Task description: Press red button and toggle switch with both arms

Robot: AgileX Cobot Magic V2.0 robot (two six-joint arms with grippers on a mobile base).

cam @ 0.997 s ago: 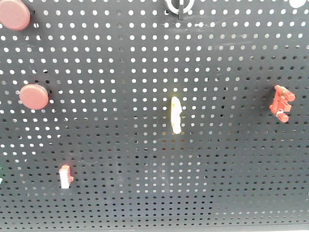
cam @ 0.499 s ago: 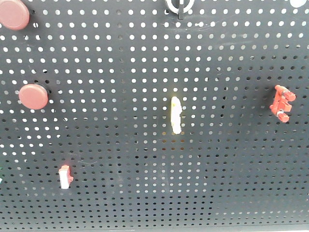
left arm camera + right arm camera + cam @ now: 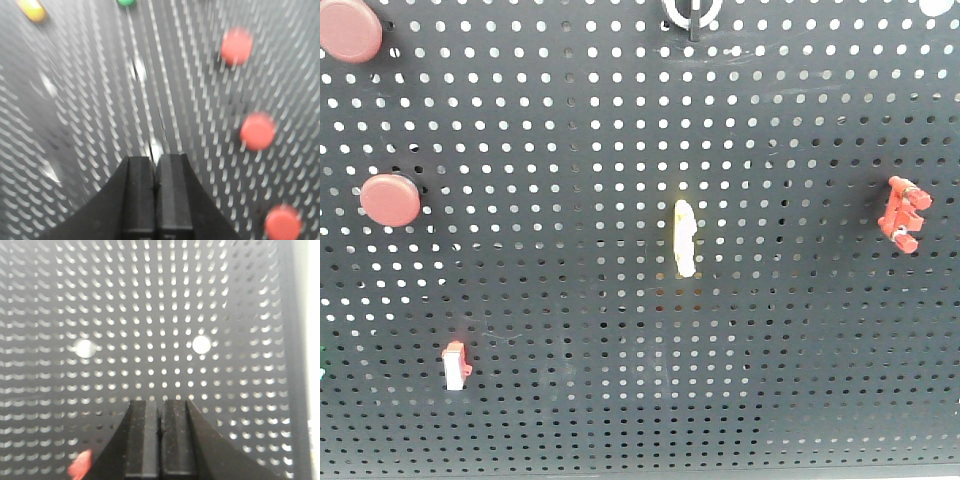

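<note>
**Q:** What is showing across the front view, from left to right?

**A:** A dark pegboard (image 3: 570, 120) is filling the frame. At far left, an upper red button (image 3: 348, 30) is sitting against the top edge, and a lower red button (image 3: 390, 199) is sitting below it. Further down, a small red-and-white piece (image 3: 455, 365) is projecting from the board. At centre, a pale yellow oblong switch (image 3: 685, 238) is standing upright. Above it the toggle switch (image 3: 692, 12) is being cut by the top edge, its black lever pointing down out of a silver-white ring. At right, a red comb-shaped piece (image 3: 904, 213) is sitting.

**Q:** How are the grippers standing?

**A:** The left wrist view is blurring. In it the left gripper (image 3: 154, 161) is facing the board with its fingers pressed together, gripping nothing. To its right, a far red button (image 3: 236, 46), a middle red button (image 3: 257, 131) and a near red button (image 3: 283, 222) are all lying apart from the fingertips. In the right wrist view, the right gripper (image 3: 160, 404) is likewise keeping its fingers together and empty. It is facing bare board below two larger pale holes, one to the left (image 3: 85, 348) and one to the right (image 3: 201, 344).
</note>
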